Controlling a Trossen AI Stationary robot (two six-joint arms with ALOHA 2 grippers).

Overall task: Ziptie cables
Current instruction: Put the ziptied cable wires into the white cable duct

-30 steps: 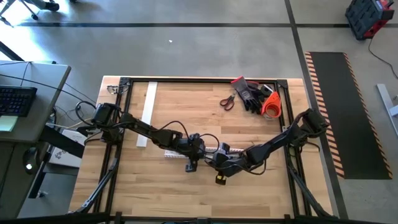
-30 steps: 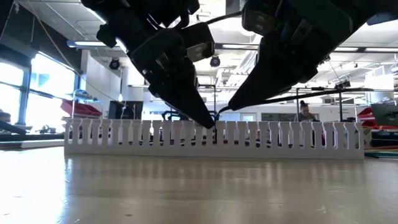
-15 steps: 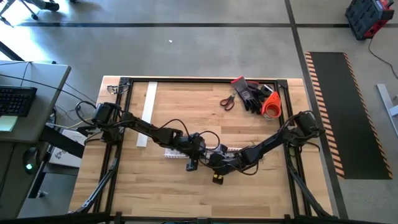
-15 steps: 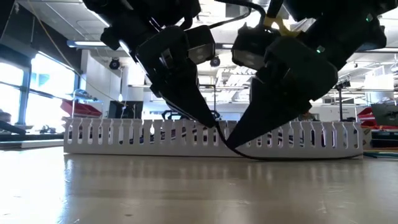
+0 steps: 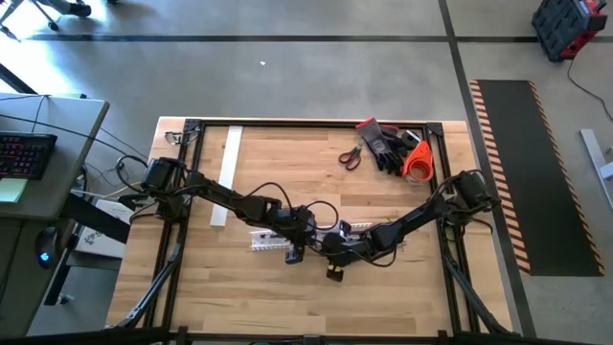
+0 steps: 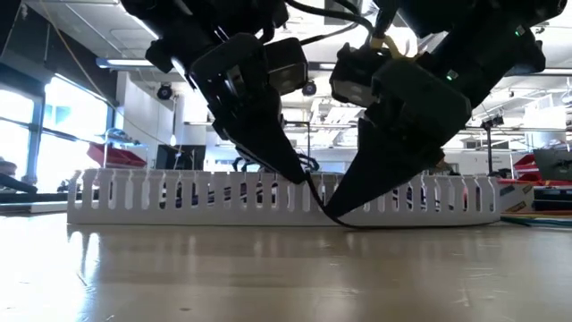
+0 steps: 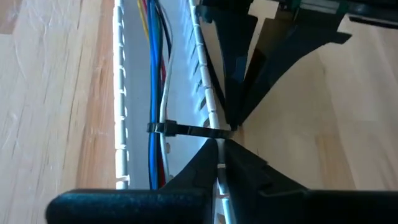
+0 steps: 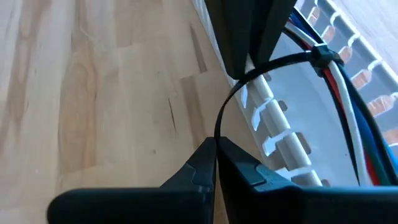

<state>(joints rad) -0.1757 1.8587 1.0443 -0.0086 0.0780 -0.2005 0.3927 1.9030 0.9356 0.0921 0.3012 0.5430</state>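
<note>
A long white comb-toothed duct [image 5: 268,240] lies on the wooden table, and the cables [image 7: 158,62], blue, white, red and yellow, run along inside it. A black ziptie [image 7: 186,130] is looped around them, its head [image 8: 323,58] sitting on the bundle. Its strap crosses the duct's near wall and slants down to the table. My left gripper [image 6: 302,177] is shut at the top of that wall. My right gripper [image 6: 332,213] is shut on the strap just in front of the duct, close to the table. My left gripper has its shut fingertips [image 7: 211,152] on the top of the duct's near wall, right where the strap [image 7: 214,131] crosses it. It slants down from the table's left. Whether it pinches the strap or the wall, I cannot tell. My right gripper pinches the ziptie's strap [image 8: 217,127] between its two fingertips, outside the duct's near wall. It slants down from the table's right. The strap curves from the fingers up over the wall to the head, and its free tail [image 6: 366,224] trails on the table.
A second white duct piece [image 5: 228,172] lies at the far left of the table. Scissors [image 5: 350,156], dark gloves [image 5: 388,144] and an orange tape roll [image 5: 417,163] sit at the far right. Black frame rails [image 5: 442,172] border the table.
My right gripper has sunk toward the table and shifted a little toward the left gripper, drawing the strap from nearly level to a downward slant. The duct has slid a little along its length toward the table's left.
</note>
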